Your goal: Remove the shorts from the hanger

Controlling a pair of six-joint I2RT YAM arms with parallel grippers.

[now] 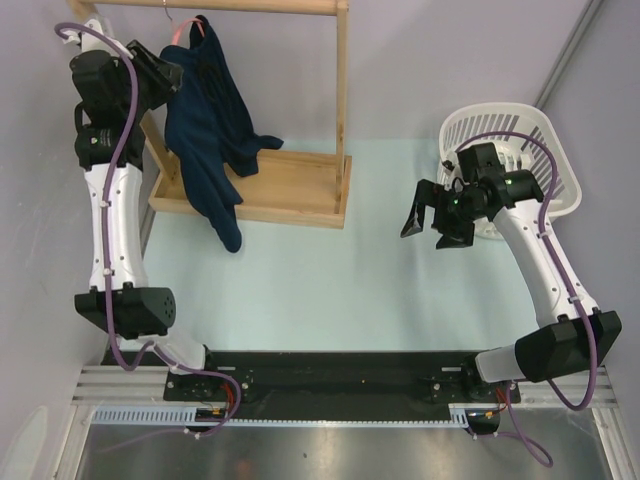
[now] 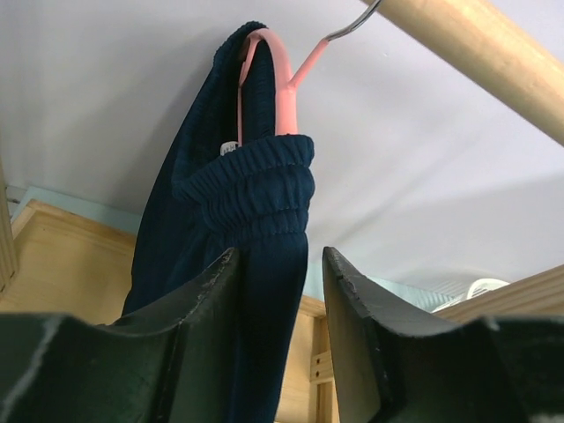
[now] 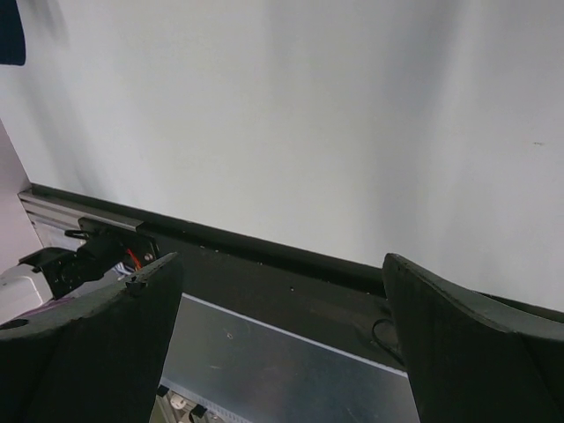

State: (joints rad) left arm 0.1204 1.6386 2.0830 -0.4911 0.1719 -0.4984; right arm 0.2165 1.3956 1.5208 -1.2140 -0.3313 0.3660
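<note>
The dark navy shorts hang from the pink-red hanger on the rack's top rod, their legs drooping onto the rack base. In the left wrist view the shorts' elastic waistband is draped over the hanger, whose metal hook sits on the wooden rod. My left gripper is open just below the waistband. Fabric hangs between its jaws, against the left finger. My right gripper is open and empty over the table, far from the shorts.
The light wooden rack stands at the back left, its upright right of the shorts. A white basket stands at the back right, behind my right arm. The pale table surface lies between the arms.
</note>
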